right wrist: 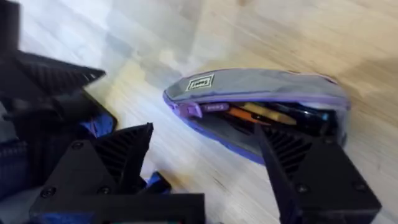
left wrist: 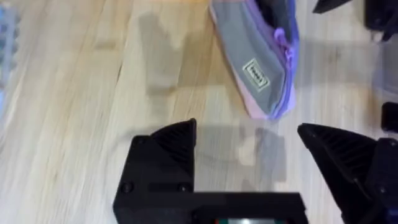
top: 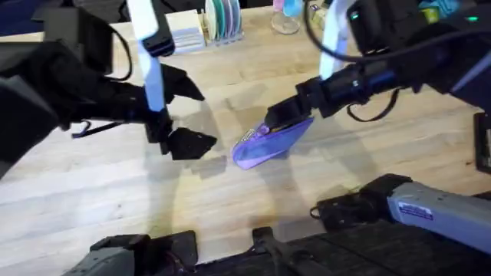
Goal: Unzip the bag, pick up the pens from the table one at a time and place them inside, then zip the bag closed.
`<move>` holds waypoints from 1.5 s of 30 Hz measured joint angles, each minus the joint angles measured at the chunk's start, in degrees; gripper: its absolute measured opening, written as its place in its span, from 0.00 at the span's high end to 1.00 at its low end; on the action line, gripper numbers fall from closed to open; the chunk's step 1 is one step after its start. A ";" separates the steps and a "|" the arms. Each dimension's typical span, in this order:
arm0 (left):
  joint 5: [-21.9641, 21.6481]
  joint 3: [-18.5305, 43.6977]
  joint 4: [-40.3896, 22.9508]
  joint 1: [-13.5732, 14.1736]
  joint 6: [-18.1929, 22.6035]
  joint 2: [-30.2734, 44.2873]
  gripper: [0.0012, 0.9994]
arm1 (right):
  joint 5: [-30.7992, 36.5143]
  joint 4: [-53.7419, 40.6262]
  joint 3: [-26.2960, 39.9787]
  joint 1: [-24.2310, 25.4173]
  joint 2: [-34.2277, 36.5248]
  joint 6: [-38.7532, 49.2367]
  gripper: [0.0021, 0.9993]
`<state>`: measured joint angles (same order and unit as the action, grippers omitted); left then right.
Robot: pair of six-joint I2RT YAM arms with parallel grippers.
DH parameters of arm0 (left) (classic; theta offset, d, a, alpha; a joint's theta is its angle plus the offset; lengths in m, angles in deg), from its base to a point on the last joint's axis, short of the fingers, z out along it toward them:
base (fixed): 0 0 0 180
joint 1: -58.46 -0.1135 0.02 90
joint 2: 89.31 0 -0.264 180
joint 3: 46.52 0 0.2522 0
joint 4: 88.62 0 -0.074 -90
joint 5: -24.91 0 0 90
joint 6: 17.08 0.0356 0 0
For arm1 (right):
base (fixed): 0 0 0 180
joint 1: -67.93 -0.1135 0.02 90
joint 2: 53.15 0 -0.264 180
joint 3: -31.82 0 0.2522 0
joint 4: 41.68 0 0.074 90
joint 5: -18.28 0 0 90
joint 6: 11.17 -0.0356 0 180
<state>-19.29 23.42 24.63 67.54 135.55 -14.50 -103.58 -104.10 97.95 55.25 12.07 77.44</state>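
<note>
Robot lab bench, butcher-block table (top: pixel 92 192), supplies rack (top: pixel 221 19) at back

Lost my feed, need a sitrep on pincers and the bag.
Left pincer open, empty, short of the bag. Right pincer open at the bag's unzipped mouth. Pens already inside. Nothing in the way.
</note>
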 joint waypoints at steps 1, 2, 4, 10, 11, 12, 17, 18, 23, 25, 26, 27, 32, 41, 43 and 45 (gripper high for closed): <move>-0.72 0.00 -0.47 -0.49 0.02 -0.73 0.00 | 0.14 0.07 0.00 -0.80 0.76 0.63 0.00; -1.16 0.00 -0.75 -0.88 0.00 -1.25 0.00 | 0.15 0.18 -0.02 -1.56 1.47 1.19 0.00; -2.12 0.00 -1.13 -1.48 0.00 -1.97 0.00 | 0.16 0.49 0.00 -3.15 3.03 1.97 0.00; -3.48 0.00 -1.51 -1.68 0.00 -2.13 0.00 | 0.18 2.02 -0.02 -6.39 8.23 3.94 0.00; -3.62 -0.01 -1.51 -1.68 0.00 -2.13 0.00 | 0.18 2.44 -0.02 -6.76 9.07 4.07 0.00; -3.68 -0.01 -1.51 -1.68 0.00 -2.13 0.00 | 0.20 2.73 0.00 -7.11 9.82 4.24 0.00; -3.88 -0.02 -1.53 -1.68 0.00 -2.13 0.01 | 0.38 3.57 -0.02 -8.41 12.16 4.45 0.00; -3.90 -0.01 -1.52 -1.68 0.00 -2.13 0.01 | 0.41 3.72 -0.02 -8.49 12.17 4.48 0.00; -3.92 0.00 -1.53 -1.68 0.00 -2.13 0.00 | 0.57 4.27 -0.02 -8.51 12.14 4.64 0.10; -3.94 -0.02 -1.53 -1.68 0.00 -2.13 0.00 | 0.57 4.52 -0.02 -8.51 12.15 4.65 0.13; -3.96 0.00 -1.53 -1.68 0.00 -2.13 0.00 | 0.57 4.75 -0.02 -8.51 12.14 4.65 0.15; -3.98 0.00 -1.53 -1.68 0.00 -2.13 0.00 | 0.57 4.96 -0.01 -8.51 12.14 4.67 0.17; -4.09 0.00 -1.51 -1.68 0.00 -2.13 0.00 | 0.57 5.07 0.00 -8.51 12.14 4.70 0.29; -4.09 -0.02 -1.51 -1.68 0.00 -2.13 0.01 | 0.55 5.02 0.62 -8.53 12.14 4.82 0.55; -4.09 0.00 -1.51 -1.68 0.00 -2.13 0.01 | 0.55 5.01 0.87 -8.53 12.14 4.83 0.55; -4.09 0.00 -1.51 -1.68 0.00 -2.13 0.01 | 0.55 4.95 1.22 -8.53 12.14 4.83 0.55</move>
<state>-23.38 23.42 23.12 65.86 135.55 -16.63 -103.03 -99.15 99.17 46.72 24.21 82.27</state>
